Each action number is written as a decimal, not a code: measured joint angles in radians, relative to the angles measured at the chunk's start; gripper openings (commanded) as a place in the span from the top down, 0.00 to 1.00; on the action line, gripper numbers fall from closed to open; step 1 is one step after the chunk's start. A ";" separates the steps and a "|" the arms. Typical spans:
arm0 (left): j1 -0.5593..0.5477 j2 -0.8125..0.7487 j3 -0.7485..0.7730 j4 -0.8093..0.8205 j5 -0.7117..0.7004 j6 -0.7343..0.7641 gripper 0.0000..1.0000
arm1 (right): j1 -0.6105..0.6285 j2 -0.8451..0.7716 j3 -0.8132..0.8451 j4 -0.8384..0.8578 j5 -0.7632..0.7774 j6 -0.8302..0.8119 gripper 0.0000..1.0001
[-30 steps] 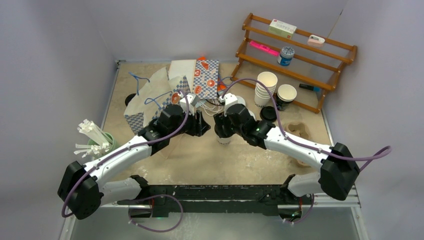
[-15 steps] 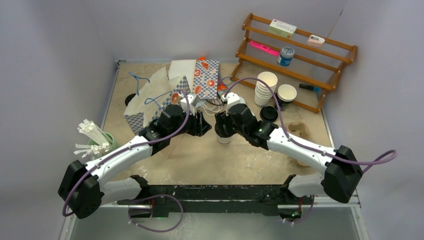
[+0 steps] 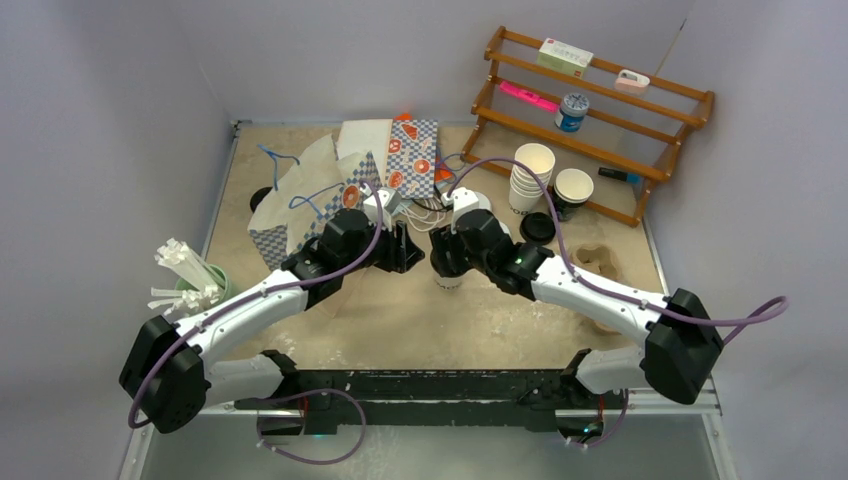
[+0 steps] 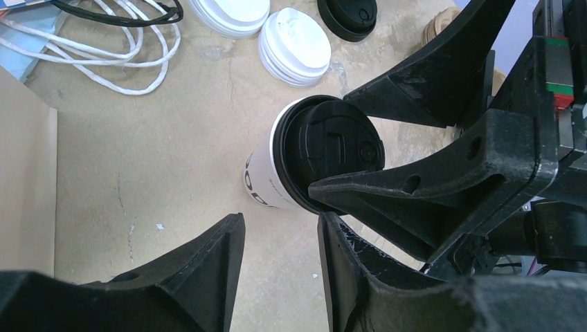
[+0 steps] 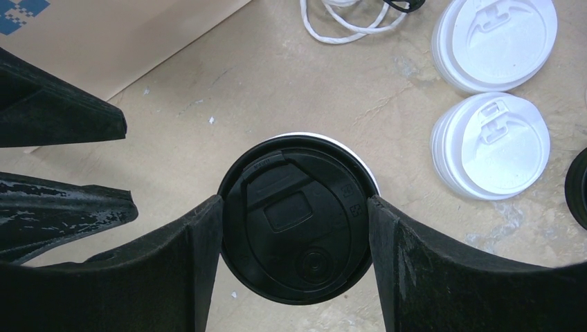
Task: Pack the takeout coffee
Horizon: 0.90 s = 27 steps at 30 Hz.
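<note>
Clasping the small pale paper cup with round black plastic lid [image 5: 297, 232] upright on the desk [image 3: 400, 320], apparently to lift it, the right tool [image 5: 294, 207] faced the left tool [image 4: 280, 228], parted and empty, at 9 o'clock.

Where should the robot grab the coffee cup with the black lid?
Take the coffee cup by the round rim of its black lid, coming in at a slant from the right, one finger on each side. It stands upright, so the sides are free. The right end effector grips it just so.
</note>
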<state>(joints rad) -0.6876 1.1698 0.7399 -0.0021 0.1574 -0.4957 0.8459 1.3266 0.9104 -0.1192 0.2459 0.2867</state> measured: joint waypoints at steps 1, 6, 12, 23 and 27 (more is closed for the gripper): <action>0.000 0.003 0.000 0.001 0.001 0.000 0.54 | 0.000 0.002 0.000 0.002 0.000 0.000 0.25; 0.000 0.009 -0.002 0.002 0.005 0.000 0.54 | 0.000 0.009 -0.002 0.014 0.004 -0.003 0.20; 0.000 0.010 -0.002 0.006 0.008 0.000 0.54 | 0.000 0.010 -0.004 0.019 0.004 -0.003 0.16; 0.000 0.016 -0.002 0.014 0.014 0.000 0.58 | 0.000 -0.014 -0.008 -0.003 0.006 0.001 0.08; 0.000 0.029 -0.002 0.023 0.019 -0.002 0.59 | 0.000 -0.061 -0.007 -0.018 0.006 0.008 0.10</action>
<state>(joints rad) -0.6876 1.1984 0.7380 0.0204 0.1768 -0.4973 0.8463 1.2659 0.9031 -0.1375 0.2523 0.2951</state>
